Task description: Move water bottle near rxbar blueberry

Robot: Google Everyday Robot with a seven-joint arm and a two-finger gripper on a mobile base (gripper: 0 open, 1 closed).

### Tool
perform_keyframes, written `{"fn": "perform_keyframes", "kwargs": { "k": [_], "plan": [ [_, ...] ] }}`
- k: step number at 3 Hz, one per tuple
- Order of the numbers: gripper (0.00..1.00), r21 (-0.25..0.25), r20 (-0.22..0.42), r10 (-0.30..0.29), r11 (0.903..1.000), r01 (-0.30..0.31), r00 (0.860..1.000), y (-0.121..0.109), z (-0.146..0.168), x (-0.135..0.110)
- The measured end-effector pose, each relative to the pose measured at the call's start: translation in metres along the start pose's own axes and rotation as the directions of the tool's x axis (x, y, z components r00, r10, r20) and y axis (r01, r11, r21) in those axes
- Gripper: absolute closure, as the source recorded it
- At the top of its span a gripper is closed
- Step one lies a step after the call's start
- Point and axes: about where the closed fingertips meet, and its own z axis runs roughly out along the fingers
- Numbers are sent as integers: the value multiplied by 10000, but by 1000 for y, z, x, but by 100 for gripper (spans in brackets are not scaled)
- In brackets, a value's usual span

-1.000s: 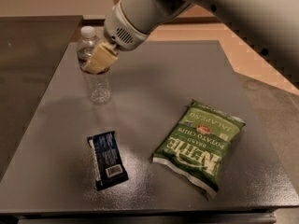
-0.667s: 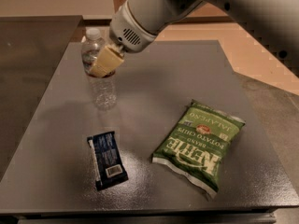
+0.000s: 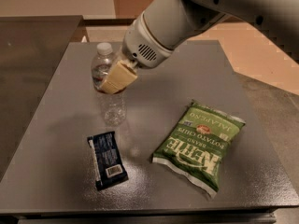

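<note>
The water bottle is clear plastic with a white cap and a dark label band. It stands upright at the left middle of the grey table, and whether it is lifted cannot be told. My gripper is shut on the bottle's upper body, with a tan finger pad across the label. The rxbar blueberry is a flat navy wrapper with a white barcode patch. It lies at the front left, a short way in front of the bottle.
A green Kettle jalapeño chip bag lies at the front right of the table. My white arm reaches in from the upper right. The table's edge drops to the floor on the right, and a dark brown counter adjoins it on the left.
The gripper and the water bottle have moved together toward the front and slightly right, closer to the rxbar blueberry. The bar and the chip bag have not moved.
</note>
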Motion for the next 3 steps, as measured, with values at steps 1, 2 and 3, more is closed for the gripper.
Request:
{"fn": "perform_keyframes", "kwargs": {
  "k": [1, 2, 3],
  "plan": [
    [100, -94, -27, -60, 9999, 60, 10000, 14, -2, 8],
    [82, -152, -124, -167, 9997, 165, 9998, 23, 0, 12],
    [59, -185, -189, -251, 9995, 248, 9995, 29, 3, 13]
  ]
}}
